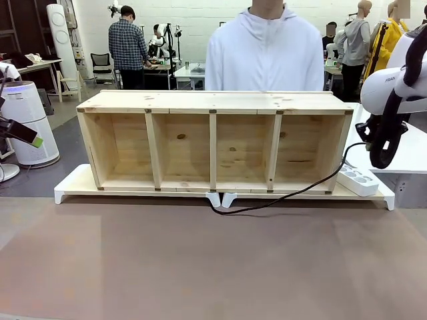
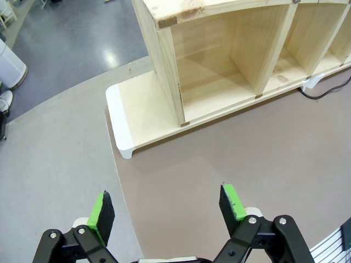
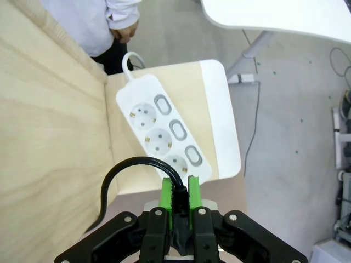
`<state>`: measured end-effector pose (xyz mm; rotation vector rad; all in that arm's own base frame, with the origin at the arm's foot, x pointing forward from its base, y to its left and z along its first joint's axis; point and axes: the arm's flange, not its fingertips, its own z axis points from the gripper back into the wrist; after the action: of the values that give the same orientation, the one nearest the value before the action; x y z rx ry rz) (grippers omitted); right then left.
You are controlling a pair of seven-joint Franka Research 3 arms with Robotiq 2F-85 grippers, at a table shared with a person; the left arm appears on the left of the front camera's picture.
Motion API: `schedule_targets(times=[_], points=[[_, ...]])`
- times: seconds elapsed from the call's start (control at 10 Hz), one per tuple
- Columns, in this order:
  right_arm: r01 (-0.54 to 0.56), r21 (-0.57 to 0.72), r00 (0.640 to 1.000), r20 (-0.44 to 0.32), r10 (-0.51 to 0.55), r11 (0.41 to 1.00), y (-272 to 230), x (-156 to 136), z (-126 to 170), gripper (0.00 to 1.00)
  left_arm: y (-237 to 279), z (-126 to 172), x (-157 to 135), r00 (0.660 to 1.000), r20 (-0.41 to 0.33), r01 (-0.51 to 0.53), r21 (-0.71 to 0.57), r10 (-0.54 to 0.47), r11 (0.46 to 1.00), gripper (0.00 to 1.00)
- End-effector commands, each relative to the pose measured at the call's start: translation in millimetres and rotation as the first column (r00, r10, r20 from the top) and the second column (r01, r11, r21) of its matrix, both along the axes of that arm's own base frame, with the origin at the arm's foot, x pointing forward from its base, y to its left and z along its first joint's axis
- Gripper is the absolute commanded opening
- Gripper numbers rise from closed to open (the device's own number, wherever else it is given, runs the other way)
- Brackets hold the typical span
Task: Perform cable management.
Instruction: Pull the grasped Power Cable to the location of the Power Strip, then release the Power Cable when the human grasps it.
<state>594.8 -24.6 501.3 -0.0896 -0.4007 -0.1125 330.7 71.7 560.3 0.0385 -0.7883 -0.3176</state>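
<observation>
Nearest first: in the right wrist view the right gripper point(image 3: 178, 189) is clamping its green pads on the small black plug point(image 3: 178, 193) of the cable point(image 3: 118, 174). The jaws are together with only the plug between them. From the plug the cable is arcing up and over to one side, then dropping out of sight past the gripper body.

The left gripper point(image 2: 167, 205) is hanging over bare table point(image 2: 230, 159) with its fingers well apart and nothing between them. It is near the left end of the white base point(image 2: 118, 126) and nowhere near the cable.

Just beyond the held plug the white power strip point(image 3: 164, 131) is lying on the base. Its long axis is running away from the right gripper, with the nearest socket just past the pads. The plug is not touching the strip, and the front view shows a gap.

In the front view the cable point(image 1: 287, 196) is trailing down from the right gripper point(image 1: 381, 160) and past the right end of the wooden shelf point(image 1: 213, 100). It is then running along the base front and looping at the middle feet.

We are judging the right arm far nearer, with the socket lying straight ahead of the plug. The person point(image 1: 267, 53) is standing behind the shelf.
</observation>
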Motion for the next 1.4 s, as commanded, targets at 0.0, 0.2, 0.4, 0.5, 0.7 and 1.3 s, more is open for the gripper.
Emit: schedule_targets(times=[0.0,0.2,0.4,0.5,0.7,1.3], points=[[-0.003,-0.019,1.0,0.001,0.003,1.0,-4,19,7,0.15,1,0,0,1.0,-0.006,-0.003,-0.003,0.003,1.0,1.0],[0.021,-0.015,1.0,0.022,-0.021,1.0,-6,18,11,0.15,1,0,0,1.0,-0.006,-0.003,-0.003,0.003,1.0,1.0],[0.006,0.0,1.0,-0.002,-0.006,1.0,-4,13,0,0.15,1,0,0,1.0,-0.006,-0.003,-0.003,0.003,1.0,1.0],[0.006,0.0,1.0,-0.002,-0.006,1.0,-4,13,0,0.15,1,0,0,1.0,-0.006,-0.003,-0.003,0.003,1.0,1.0],[0.006,0.0,1.0,-0.002,-0.006,1.0,-4,13,0,0.15,1,0,0,1.0,-0.006,-0.003,-0.003,0.003,1.0,1.0],[0.006,0.0,1.0,-0.002,-0.006,1.0,-4,13,0,0.15,1,0,0,1.0,-0.006,-0.003,-0.003,0.003,1.0,1.0]])
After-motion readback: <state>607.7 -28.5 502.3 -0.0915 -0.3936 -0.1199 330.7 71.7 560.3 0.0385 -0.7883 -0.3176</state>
